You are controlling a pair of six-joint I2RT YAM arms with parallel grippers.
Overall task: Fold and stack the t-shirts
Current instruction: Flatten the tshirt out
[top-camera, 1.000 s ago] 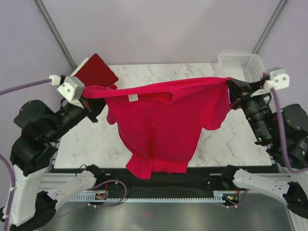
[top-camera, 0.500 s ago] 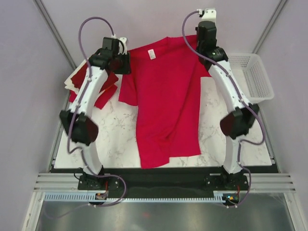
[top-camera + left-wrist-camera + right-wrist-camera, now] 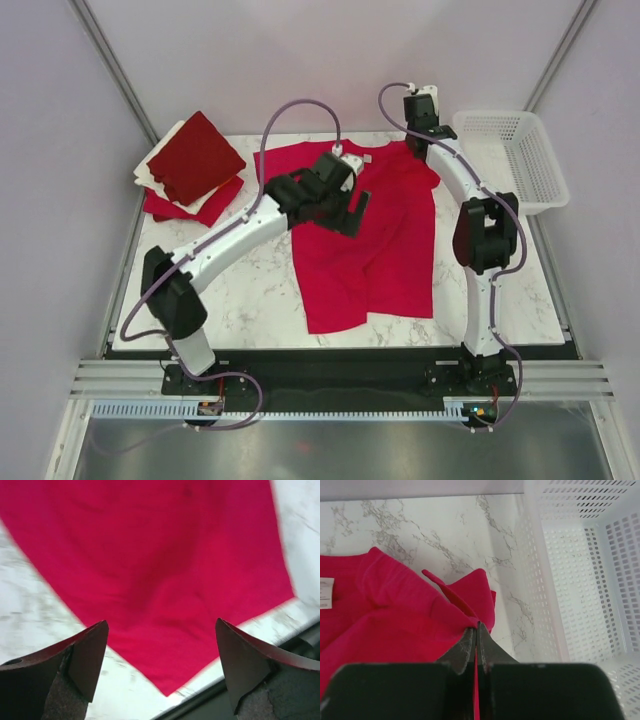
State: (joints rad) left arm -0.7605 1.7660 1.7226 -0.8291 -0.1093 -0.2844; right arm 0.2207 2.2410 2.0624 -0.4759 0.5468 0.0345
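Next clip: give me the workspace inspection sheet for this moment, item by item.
Surface: marble table, no spills seen.
Job's things: crimson t-shirt spread flat, centre-right, collar at the far side; folded stack at far left corner, dark red on top.
Clutter: white basket at far right corner.
Grippers: left gripper open above the shirt, holding nothing; right gripper shut on the shirt's far-right edge.
Cables: purple cables loop off both arms.
Surroundings: plain walls, metal posts.

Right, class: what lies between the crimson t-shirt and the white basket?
Nothing but a bare strip of marble table. The right wrist view shows it best, between the crimson t-shirt and the wall of the white basket.
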